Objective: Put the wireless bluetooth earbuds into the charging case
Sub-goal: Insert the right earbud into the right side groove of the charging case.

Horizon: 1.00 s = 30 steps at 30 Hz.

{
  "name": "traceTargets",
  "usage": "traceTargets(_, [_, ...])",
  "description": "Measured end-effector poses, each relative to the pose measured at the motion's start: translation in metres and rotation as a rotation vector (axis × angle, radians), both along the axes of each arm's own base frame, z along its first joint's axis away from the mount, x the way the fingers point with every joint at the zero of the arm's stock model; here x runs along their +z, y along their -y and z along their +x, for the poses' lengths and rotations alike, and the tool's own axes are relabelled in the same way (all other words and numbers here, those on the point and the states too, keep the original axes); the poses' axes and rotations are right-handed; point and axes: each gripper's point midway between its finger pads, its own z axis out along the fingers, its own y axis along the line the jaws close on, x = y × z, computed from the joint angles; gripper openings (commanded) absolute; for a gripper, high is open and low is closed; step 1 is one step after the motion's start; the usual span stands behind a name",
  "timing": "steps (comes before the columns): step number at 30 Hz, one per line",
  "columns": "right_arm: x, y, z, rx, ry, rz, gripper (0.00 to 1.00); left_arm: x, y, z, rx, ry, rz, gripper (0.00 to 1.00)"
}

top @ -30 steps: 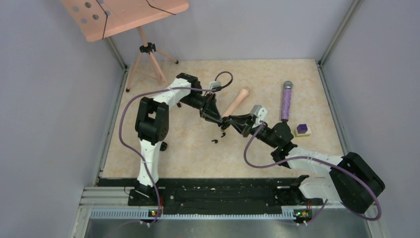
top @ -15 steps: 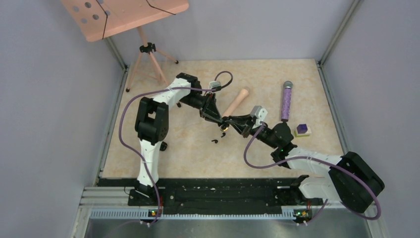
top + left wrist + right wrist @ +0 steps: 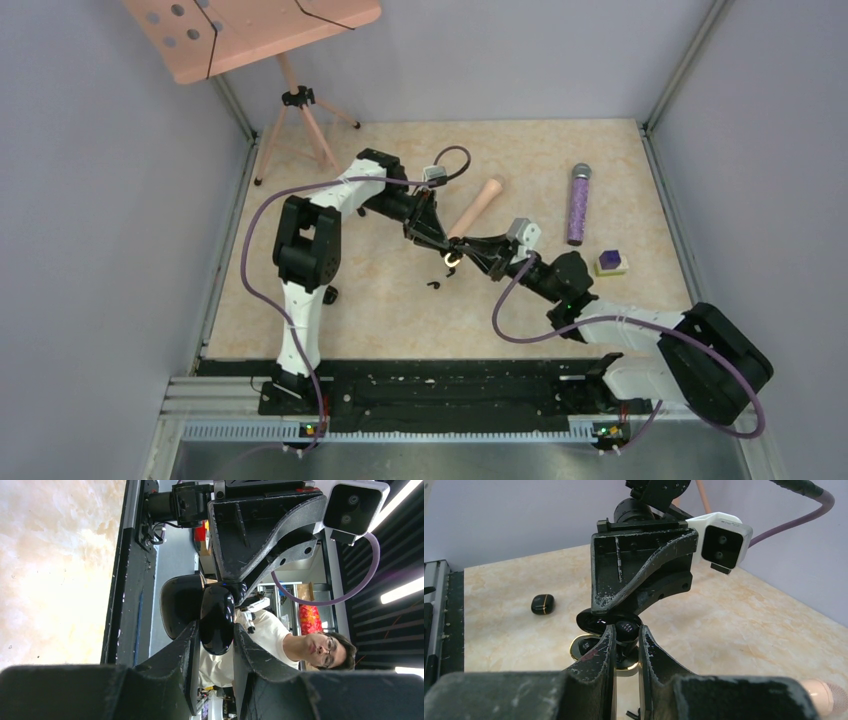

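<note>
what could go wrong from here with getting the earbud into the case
1. The right jaws pinch an earbud just over the open case. If it is tilted, it may miss its slot and drop when released.
2. The left jaws clamp only one half of the case, so a downward push might twist it loose.
3. The two sets of jaws nearly touch, so a small slip could knock them together.

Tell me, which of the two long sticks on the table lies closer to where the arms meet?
The peach-coloured stick, right behind that spot; the glittery purple stick lies farther right.
</note>
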Motion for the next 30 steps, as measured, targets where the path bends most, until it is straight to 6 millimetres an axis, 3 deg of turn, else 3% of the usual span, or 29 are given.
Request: traceTargets(30, [0.007,0.008,-0.015,0.016,0.074,0.078,0.0,0.003,0.001,-0.004,0.006,-0.137,0.047,0.0])
